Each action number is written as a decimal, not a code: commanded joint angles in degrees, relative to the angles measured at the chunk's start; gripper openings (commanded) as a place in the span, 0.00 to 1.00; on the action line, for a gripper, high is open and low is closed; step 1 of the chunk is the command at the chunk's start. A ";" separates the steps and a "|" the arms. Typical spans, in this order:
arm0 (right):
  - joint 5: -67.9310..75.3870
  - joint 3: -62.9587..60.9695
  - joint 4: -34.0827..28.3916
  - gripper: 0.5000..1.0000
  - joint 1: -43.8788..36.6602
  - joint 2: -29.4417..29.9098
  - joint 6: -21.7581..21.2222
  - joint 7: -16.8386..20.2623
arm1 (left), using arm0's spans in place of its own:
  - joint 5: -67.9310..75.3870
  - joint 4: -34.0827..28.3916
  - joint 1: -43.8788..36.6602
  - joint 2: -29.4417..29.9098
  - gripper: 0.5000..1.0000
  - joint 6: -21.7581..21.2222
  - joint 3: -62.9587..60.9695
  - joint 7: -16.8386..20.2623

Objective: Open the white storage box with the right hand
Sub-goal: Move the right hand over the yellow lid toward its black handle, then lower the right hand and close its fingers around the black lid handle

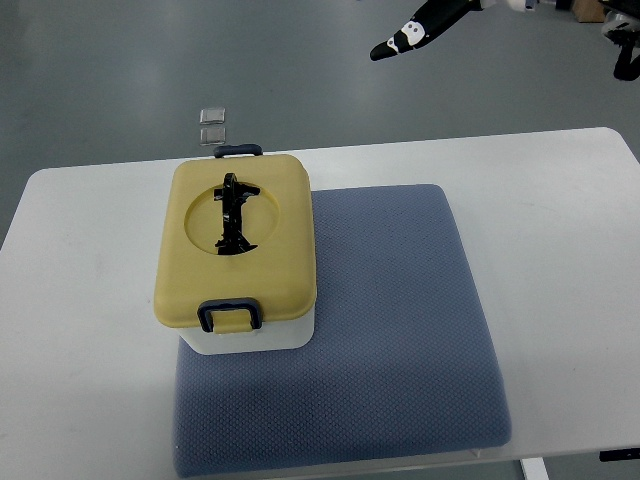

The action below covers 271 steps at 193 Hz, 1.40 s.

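The white storage box (252, 336) has a yellow lid (190, 265) that lies closed on it. A black carrying handle (233, 215) sits in the lid's round recess. One black latch (231, 315) is at the near edge and another (236, 151) at the far edge. The box stands on the left part of a blue-grey mat (400, 320). My right hand (395, 46) hovers far above and beyond the table at the top right, well away from the box. Its dark fingers are stretched out and hold nothing.
The mat lies on a white table (560, 200), with bare tabletop to the left and right of it. Two small clear squares (212, 124) lie on the grey floor beyond the table. A dark robot part (625, 50) shows at the top right edge.
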<state>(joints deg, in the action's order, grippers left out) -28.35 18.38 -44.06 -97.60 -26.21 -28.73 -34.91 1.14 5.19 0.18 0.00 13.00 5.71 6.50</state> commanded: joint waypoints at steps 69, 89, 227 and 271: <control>-14.10 12.11 -9.56 0.84 -17.97 11.79 1.75 -0.09 | 0.00 0.00 -0.01 0.00 1.00 0.01 0.00 0.00; -18.49 12.29 -9.73 0.84 -18.85 14.78 5.26 -0.09 | 0.00 0.00 -0.01 0.00 1.00 0.01 0.00 0.00; -36.25 20.90 -12.63 0.74 -19.82 26.21 28.03 -0.09 | 0.00 0.00 -0.01 0.00 1.00 0.01 0.00 0.00; -38.89 22.84 -13.16 0.69 -19.12 26.21 29.43 -0.09 | 0.00 0.00 -0.01 0.00 1.00 0.01 0.00 0.00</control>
<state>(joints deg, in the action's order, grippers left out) -65.70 40.39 -57.03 -117.27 0.00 0.34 -35.00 1.14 5.19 0.18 0.00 13.02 5.71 6.50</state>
